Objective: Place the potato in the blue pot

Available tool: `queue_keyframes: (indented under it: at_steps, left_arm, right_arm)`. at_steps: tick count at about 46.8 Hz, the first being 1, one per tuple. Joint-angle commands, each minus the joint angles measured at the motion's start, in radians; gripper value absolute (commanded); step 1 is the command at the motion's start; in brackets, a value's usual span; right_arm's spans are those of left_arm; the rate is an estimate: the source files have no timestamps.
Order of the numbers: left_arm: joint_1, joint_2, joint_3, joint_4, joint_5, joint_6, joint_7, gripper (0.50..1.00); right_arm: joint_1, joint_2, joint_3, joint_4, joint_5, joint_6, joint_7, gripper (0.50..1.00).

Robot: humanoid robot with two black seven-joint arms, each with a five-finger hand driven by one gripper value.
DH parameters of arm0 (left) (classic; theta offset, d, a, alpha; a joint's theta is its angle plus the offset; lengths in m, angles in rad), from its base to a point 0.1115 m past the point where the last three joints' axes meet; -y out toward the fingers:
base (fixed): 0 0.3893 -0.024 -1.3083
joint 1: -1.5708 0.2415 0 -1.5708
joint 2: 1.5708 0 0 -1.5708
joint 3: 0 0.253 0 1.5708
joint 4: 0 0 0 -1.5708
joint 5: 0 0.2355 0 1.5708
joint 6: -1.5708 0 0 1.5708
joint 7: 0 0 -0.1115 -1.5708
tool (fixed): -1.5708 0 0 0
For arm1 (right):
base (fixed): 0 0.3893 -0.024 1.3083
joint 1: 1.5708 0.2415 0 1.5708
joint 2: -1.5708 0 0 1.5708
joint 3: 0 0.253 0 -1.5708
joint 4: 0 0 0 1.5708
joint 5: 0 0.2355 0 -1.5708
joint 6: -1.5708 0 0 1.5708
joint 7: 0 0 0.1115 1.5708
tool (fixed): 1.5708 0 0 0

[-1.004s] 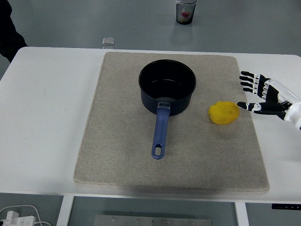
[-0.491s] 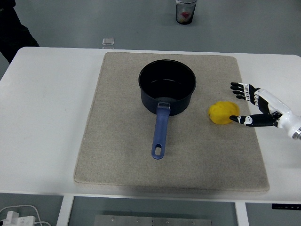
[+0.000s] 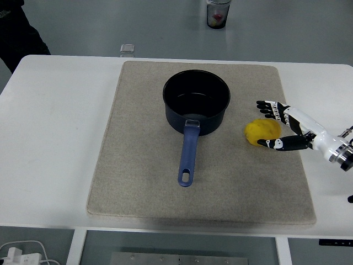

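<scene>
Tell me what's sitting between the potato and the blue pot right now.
Nothing: in the head view only bare mat separates the potato from the blue pot. The right hand reaches in from the potato's far side.

A white table [image 3: 60,138] carries a beige mat [image 3: 138,182], with perhaps a small clear block [image 3: 127,49] behind.

Robot hand [image 3: 278,126] (fingers spread) cups potato [image 3: 261,132] — pot [image 3: 196,102] beside.
</scene>
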Motion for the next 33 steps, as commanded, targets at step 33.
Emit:
queue_keyframes:
  at_steps: [33]
  left_arm:
    - [0.000,0.000,0.001,0.006,0.000,0.001,0.000,0.996]
  right_arm:
    - [0.026,0.076,-0.056,-0.081,-0.035,-0.073,0.000,0.897]
